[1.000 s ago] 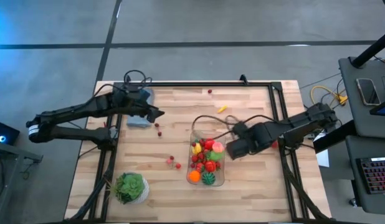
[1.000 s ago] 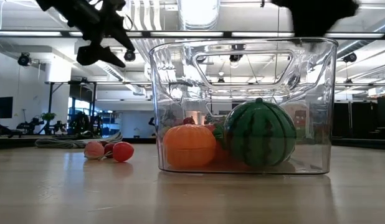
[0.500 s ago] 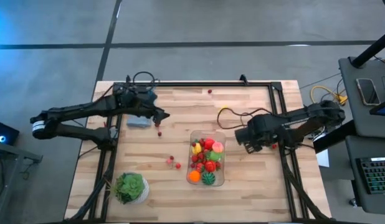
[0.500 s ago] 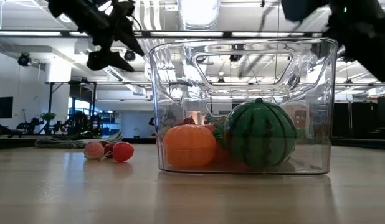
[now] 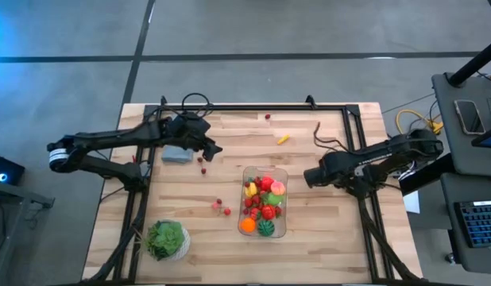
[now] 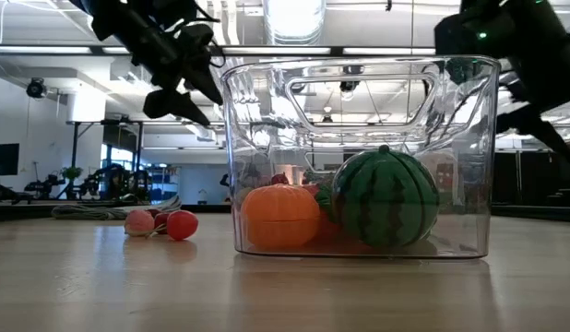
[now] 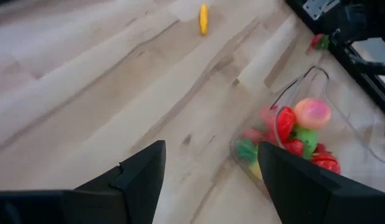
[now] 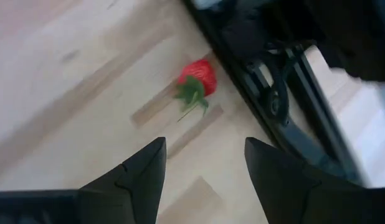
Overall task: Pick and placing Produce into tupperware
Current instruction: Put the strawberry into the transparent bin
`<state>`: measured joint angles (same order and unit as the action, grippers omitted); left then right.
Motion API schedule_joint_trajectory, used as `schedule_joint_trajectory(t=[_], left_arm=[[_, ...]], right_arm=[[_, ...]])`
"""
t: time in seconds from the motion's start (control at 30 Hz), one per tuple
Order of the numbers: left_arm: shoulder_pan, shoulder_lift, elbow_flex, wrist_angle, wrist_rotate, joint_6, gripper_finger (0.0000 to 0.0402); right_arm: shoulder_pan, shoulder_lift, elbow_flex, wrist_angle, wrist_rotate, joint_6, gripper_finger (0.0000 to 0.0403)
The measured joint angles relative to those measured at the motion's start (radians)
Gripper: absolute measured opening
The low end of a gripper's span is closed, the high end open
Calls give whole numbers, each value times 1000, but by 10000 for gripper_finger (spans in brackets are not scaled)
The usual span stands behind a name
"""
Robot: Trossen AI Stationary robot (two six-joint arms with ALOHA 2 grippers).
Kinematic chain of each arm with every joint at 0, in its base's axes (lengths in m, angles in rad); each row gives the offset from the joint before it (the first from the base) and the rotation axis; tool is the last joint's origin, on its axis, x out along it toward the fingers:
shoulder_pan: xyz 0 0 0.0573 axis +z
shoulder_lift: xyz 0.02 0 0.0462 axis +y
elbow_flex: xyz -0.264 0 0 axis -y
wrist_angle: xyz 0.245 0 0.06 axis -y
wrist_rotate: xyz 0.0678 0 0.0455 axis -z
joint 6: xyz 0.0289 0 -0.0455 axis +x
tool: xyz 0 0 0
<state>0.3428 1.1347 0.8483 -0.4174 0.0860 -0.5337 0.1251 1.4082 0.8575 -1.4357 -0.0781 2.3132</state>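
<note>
2 black jointed arms, looping black cables, left one white-banded.

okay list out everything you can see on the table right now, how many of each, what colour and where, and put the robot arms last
Tupperware: one, clear, right of table centre, holding mixed produce including an orange piece and a striped green ball.
Loose berries: about three, red and pink, left of the tupperware; a few more red ones near the cloth.
Yellow piece: one, far side of the table.
Strawberry: one, red, by the right frame rail.
Small red piece: one, far edge.
Cloth: one, grey-blue, far left.
Plant: one, green in a white pot, near left corner.
Left gripper: open, empty, above the cloth-side berries.
Right gripper: open, empty, right of the tupperware.
</note>
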Motion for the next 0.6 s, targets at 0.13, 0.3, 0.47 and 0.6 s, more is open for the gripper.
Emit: schedule_joint_trajectory(t=[0.13,0.3,0.47,0.6], left_arm=[[6,22,1,48,-11,79,240],[13,48,1,115,-13,158,240],[17,56,1,156,-13,236,240],[19,55,3,166,-13,287,240]], right_arm=[[5,16,-32,5,-12,90,210],[9,53,-61,49,-33,63,210],[9,126,-69,58,-61,106,210],[1,195,-69,68,-60,117,210]])
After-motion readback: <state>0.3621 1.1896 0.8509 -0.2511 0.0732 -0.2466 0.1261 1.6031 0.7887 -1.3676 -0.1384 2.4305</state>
